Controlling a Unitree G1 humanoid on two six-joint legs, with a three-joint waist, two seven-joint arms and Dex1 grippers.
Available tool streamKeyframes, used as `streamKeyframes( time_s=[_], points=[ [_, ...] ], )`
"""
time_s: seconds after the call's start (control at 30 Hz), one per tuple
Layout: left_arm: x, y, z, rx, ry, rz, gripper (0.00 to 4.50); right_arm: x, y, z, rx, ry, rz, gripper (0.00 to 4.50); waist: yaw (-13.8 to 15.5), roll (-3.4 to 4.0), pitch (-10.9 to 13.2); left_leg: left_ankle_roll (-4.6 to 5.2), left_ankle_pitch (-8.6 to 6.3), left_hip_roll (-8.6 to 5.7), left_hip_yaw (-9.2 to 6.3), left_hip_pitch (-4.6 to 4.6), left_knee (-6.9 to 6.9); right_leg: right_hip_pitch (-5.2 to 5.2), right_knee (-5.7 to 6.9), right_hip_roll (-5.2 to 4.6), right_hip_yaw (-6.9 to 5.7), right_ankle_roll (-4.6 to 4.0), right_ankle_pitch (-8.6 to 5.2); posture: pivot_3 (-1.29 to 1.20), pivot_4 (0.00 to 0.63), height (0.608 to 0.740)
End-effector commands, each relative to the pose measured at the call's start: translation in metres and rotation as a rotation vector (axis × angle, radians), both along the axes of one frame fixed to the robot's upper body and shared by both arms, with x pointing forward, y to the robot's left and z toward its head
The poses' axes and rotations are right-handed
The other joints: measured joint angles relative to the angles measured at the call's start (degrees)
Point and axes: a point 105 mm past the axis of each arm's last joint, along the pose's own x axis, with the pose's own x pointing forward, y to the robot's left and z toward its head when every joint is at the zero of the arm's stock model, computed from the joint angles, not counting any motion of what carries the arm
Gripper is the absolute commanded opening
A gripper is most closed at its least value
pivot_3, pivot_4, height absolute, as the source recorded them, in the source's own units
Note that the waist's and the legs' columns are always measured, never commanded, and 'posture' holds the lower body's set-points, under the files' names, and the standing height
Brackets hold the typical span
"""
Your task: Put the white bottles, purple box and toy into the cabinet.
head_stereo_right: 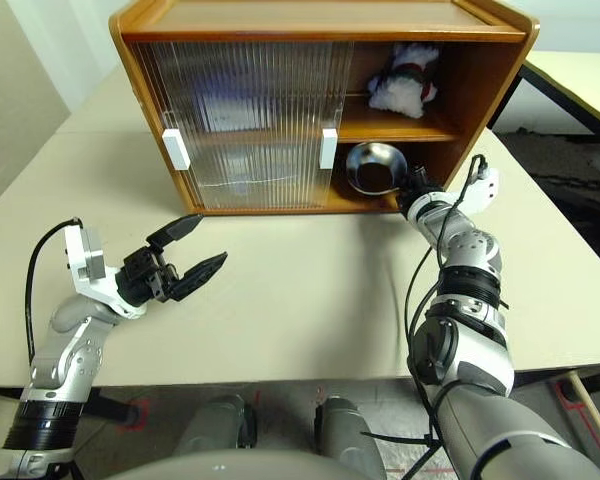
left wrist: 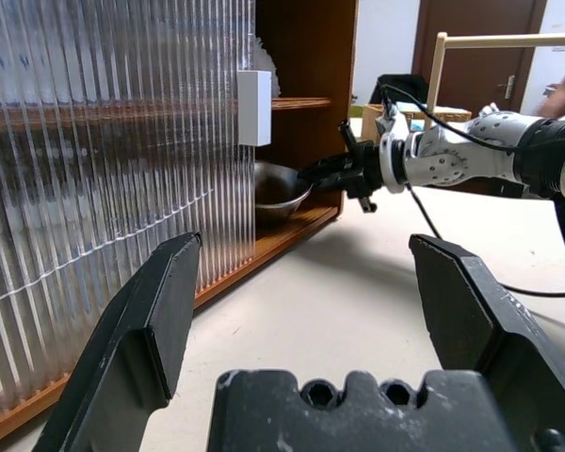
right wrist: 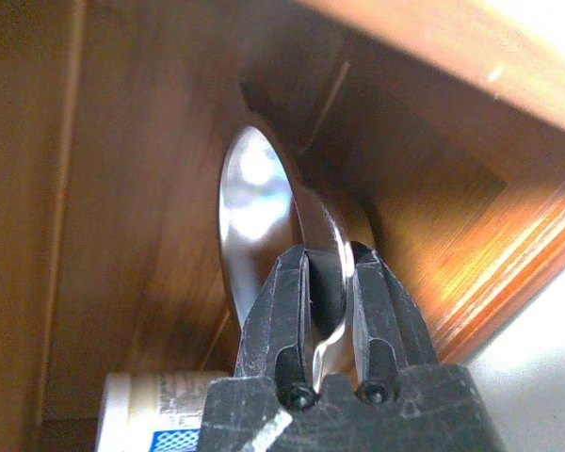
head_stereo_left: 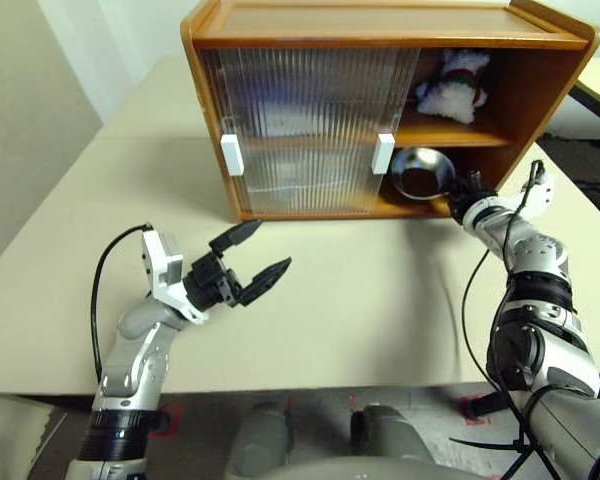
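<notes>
Cabinet (head_stereo_left: 380,25), a wide wooden one with two ribbed translucent sliding doors and white block handles, is seen in the left eye view standing on a pale table (head_stereo_left: 360,300); both doors are slid to its left side, so the right side is open. On the inner shelf of that open side a fluffy white plush toy (head_stereo_left: 455,85) in red and green is lying. Below the shelf, a shiny steel bowl (head_stereo_left: 420,172) is held at its rim by the right gripper (head_stereo_left: 458,192), just inside the cabinet's front edge. The left gripper (head_stereo_left: 252,258) is held above the table, in front of the cabinet's closed doors and apart from them, its two black fingers spread wide with nothing between them.

From the left wrist view, the bowl (left wrist: 278,184) is shown tilted in the lower compartment.

From the right wrist view, the bowl's rim is seen pinched between nearly closed jaws, and a white bottle with a blue-printed label (right wrist: 155,414) is seen inside the cabinet beside the bowl.
</notes>
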Motion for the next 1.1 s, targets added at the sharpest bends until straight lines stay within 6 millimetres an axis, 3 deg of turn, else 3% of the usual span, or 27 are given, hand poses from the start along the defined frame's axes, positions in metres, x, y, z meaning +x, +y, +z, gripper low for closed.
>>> streamKeyframes(
  time_s=[0.03, 0.67, 1.03, 1.1],
  points=[
    [-0.001, 0.0, -0.002, 0.011, 0.003, 0.003, 4.5, 0.006, 0.0, 0.004, -0.014, -0.019, -0.014, 0.43, 0.0, 0.0, 0.0, 0.0, 0.0, 0.0, 0.0, 0.02, -0.06, -0.01, -0.01, 0.0, 0.0, 0.0, 0.0, 0.23, 0.0, 0.74],
    [-0.002, -0.004, -0.001, 0.013, 0.003, -0.002, 4.5, 0.022, 0.011, 0.004, -0.002, -0.031, -0.044, 0.43, 0.5, 0.01, 0.0, -0.02, -0.01, 0.01, 0.0, 0.01, -0.16, -0.04, -0.04, 0.0, -0.01, -0.02, 0.0, 0.24, 0.0, 0.74],
    [-0.003, -0.004, -0.002, 0.016, 0.009, -0.008, 4.5, 0.015, 0.012, -0.001, -0.068, -0.039, -0.01, 4.23, 0.6, 0.02, 0.0, -0.02, -0.01, 0.01, 0.0, 0.01, -0.17, -0.05, -0.03, -0.02, -0.01, -0.02, 0.0, 0.23, 0.0, 0.74],
    [-0.003, -0.004, -0.002, 0.017, 0.009, -0.008, 4.5, 0.01, 0.013, -0.002, -0.088, -0.039, 0.002, 4.47, 0.6, 0.02, 0.0, -0.03, -0.02, 0.01, -0.01, 0.01, -0.17, -0.04, -0.04, -0.02, -0.01, -0.02, 0.0, 0.23, 0.0, 0.74]
  ],
)
